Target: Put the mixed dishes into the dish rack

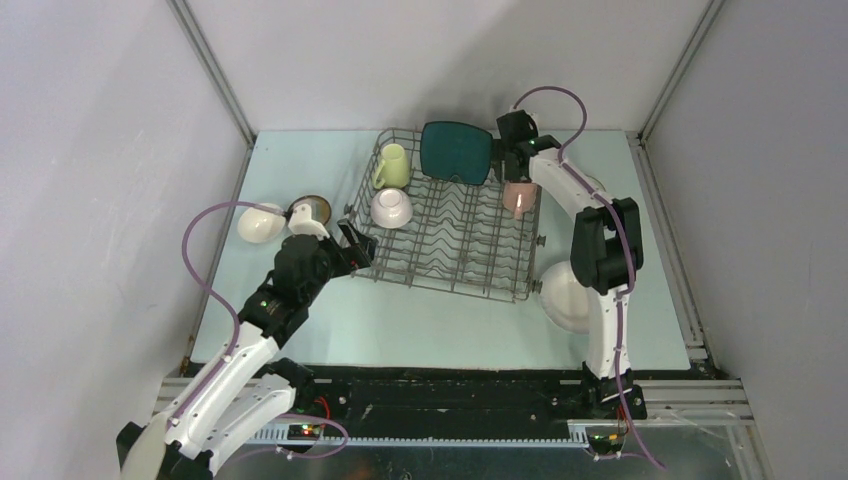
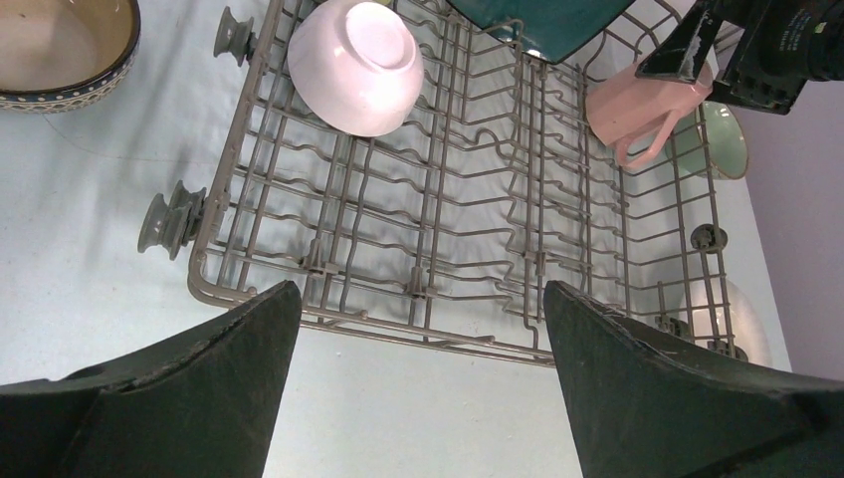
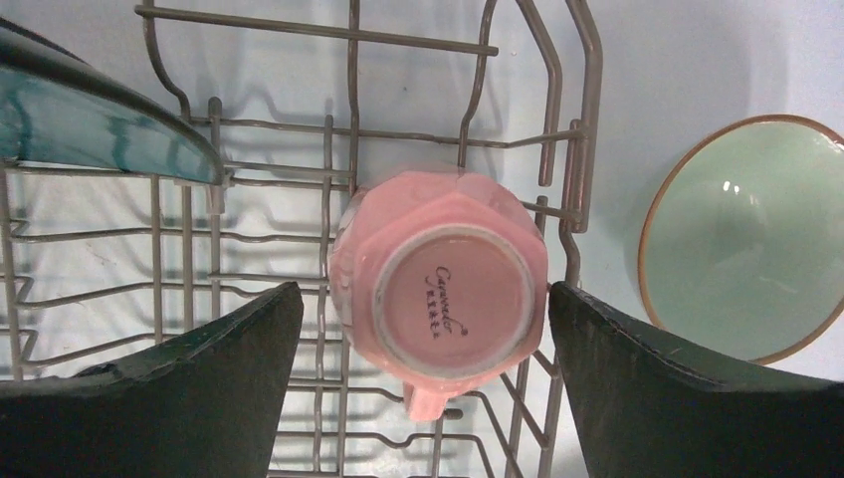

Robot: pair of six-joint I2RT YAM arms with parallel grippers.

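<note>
The dish rack (image 1: pixel 445 235) holds a yellow-green mug (image 1: pixel 392 166), an upturned white bowl (image 1: pixel 391 208), the teal square plate (image 1: pixel 456 152) standing on edge at the back, and the pink cup (image 1: pixel 517 197) at its right end. My right gripper (image 3: pixel 426 299) is open above the pink cup (image 3: pixel 443 289), which sits upside down on the wires between the fingers. My left gripper (image 2: pixel 418 299) is open and empty, just outside the rack's left front rim (image 2: pixel 328 319). A second white bowl (image 1: pixel 260 222) and the dark brown bowl (image 1: pixel 312 208) sit on the table left of the rack.
The pale green bowl (image 3: pixel 756 239) stands on the table just right of the rack's back corner. The white round plate (image 1: pixel 565 296) lies by the rack's front right corner, beside my right arm. Enclosure walls close in the table on three sides.
</note>
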